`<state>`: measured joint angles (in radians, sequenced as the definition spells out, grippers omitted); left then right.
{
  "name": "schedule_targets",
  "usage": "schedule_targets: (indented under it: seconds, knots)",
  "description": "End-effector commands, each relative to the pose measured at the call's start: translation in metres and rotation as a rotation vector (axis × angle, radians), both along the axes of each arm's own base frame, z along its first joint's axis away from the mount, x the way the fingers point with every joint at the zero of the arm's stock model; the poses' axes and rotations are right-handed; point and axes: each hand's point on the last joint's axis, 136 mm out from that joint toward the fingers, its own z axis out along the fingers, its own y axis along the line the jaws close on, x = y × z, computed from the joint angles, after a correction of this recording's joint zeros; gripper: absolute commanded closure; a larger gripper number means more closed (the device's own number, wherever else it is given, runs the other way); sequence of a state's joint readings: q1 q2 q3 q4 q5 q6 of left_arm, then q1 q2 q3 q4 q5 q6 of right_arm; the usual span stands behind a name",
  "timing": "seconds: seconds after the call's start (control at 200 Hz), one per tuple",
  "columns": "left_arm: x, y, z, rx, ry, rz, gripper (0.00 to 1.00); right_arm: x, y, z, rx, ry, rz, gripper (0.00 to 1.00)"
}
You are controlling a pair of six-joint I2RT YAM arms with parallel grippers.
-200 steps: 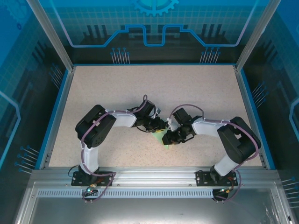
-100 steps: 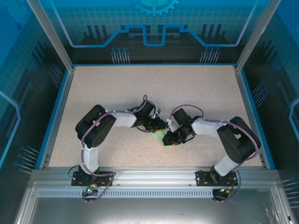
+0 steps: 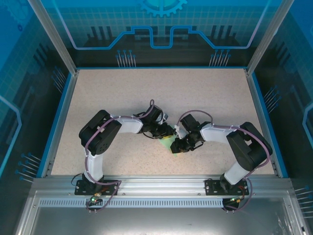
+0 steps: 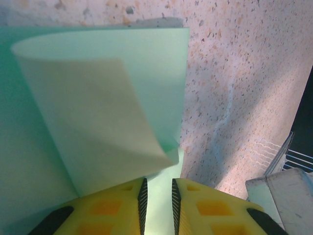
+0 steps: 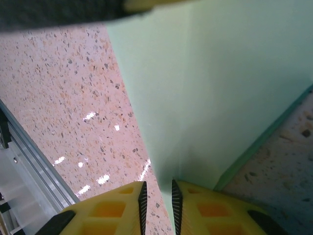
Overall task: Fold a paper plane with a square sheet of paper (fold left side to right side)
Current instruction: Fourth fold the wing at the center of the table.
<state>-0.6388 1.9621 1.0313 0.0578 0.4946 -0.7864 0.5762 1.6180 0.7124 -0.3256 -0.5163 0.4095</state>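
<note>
The square sheet of paper is pale mint green and lies at the table's middle, mostly covered by both grippers. In the left wrist view the paper has a flap curled up and over, its corner hanging just beyond the fingertips. My left gripper is open by a narrow gap, low over the flat layer. My right gripper is also narrowly open, and the paper's left edge runs into that gap beside the right finger. From above, the left gripper and the right gripper almost touch.
The speckled beige table is ringed by blue walls and metal posts. An aluminium rail runs along the near edge. Part of the right arm's wrist sits close beside my left fingers.
The right arm has edged very slightly toward the left. The paper and the left arm stay where they were.
</note>
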Motion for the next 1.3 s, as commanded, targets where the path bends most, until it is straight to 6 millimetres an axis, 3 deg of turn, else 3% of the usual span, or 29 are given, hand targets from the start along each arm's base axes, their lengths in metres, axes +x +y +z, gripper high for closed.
schedule_targets:
  seconds: [0.0, 1.15, 1.296]
  knots:
    - [-0.026, 0.029, -0.041, 0.156, 0.114, 0.026, 0.76, -0.040, -0.013, -0.011, -0.056, 0.142, 0.036, 0.78]
    - [-0.025, 0.031, -0.044, 0.167, 0.117, 0.029, 0.76, -0.078, -0.033, -0.011, -0.101, 0.243, 0.063, 0.79]
    - [-0.024, 0.030, -0.042, 0.161, 0.116, 0.028, 0.76, -0.071, -0.029, 0.007, -0.039, 0.191, 0.063, 0.80]
